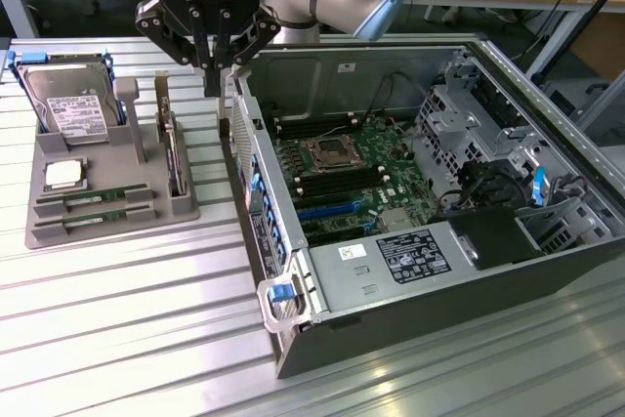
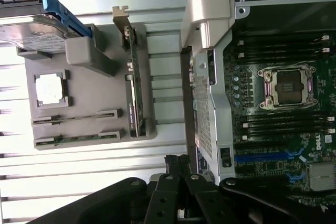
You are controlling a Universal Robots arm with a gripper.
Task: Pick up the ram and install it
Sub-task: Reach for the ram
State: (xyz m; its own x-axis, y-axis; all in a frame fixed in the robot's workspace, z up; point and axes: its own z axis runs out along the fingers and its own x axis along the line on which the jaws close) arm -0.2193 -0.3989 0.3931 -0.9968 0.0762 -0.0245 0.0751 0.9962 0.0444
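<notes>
Two ram sticks lie in slots at the front of the grey tray (image 1: 127, 158): one ram stick (image 1: 96, 198) and a second ram stick (image 1: 101, 217) beside it. The wrist view shows them as thin green strips, the first ram stick (image 2: 76, 119) and the second ram stick (image 2: 79, 140), in the tray (image 2: 89, 98). My gripper (image 1: 217, 85) hangs shut and holds nothing, above the gap between the tray and the open computer case (image 1: 293, 241). Its dark fingertips (image 2: 178, 163) are pressed together in the wrist view. The motherboard (image 1: 342, 168) lies exposed inside the case, with long black memory slots (image 2: 283, 124) beside the processor socket (image 2: 289, 87).
On the tray also stand a hard drive (image 1: 68, 104), a square silver processor chip (image 1: 63, 175) and an upright expansion card (image 1: 171, 148). The case wall (image 2: 205, 103) rises close beside my fingers. Drive cages and cables (image 1: 488, 163) fill the case on the exterior view's right. The table is ribbed metal.
</notes>
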